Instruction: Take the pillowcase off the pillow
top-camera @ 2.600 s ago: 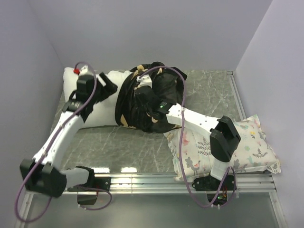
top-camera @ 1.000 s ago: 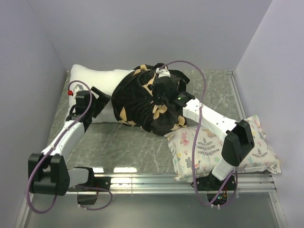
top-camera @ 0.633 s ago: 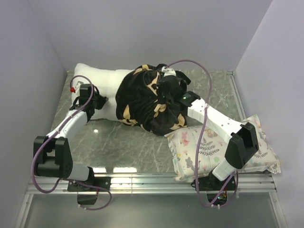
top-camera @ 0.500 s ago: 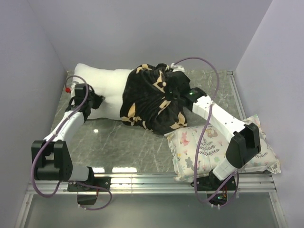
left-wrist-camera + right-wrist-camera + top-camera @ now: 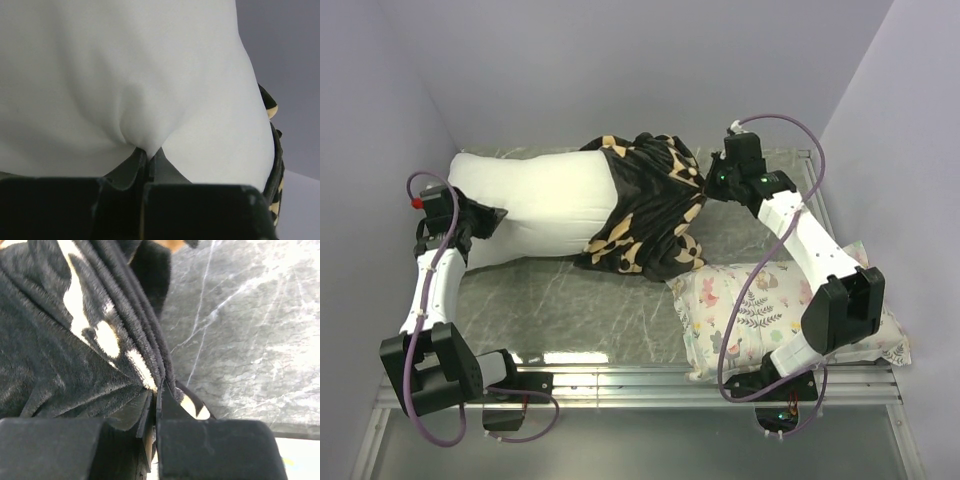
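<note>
Left wrist: left gripper [image 5: 147, 152] clamped on a pinch of pillow [image 5: 125, 65] ahead; right gripper [image 5: 157, 395] clamped on pillowcase [image 5: 65, 340] folds.

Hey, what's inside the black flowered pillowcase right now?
The pillow runs into the pillowcase from the left, and its left part lies bare. How far its right end reaches inside cannot be seen, because the bunched black fabric covers it.
</note>
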`<state>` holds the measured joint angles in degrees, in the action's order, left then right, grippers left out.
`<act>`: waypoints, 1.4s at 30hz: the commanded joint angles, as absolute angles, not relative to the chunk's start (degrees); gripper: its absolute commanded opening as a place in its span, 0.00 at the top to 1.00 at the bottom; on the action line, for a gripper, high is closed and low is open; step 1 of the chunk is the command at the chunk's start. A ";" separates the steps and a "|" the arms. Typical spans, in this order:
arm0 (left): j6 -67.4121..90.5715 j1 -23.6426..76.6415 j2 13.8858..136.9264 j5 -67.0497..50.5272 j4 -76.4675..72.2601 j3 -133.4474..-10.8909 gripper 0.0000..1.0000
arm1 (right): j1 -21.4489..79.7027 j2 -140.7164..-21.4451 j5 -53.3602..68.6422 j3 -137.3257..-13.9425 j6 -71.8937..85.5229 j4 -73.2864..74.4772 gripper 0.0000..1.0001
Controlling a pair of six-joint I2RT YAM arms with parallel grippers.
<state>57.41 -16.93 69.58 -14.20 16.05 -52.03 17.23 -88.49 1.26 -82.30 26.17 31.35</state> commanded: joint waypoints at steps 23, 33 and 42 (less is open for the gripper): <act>52.21 -13.18 66.88 -2.20 15.20 -53.08 1.00 | 50.63 -96.76 -26.27 -75.77 23.47 28.12 0.14; 52.12 -20.37 68.55 -7.19 17.93 -61.25 1.00 | 33.15 -87.20 -27.60 -71.19 21.45 29.44 1.00; 50.71 -25.93 70.05 -11.07 19.86 -64.77 1.00 | 14.43 -83.14 -19.52 -77.95 21.18 31.46 1.00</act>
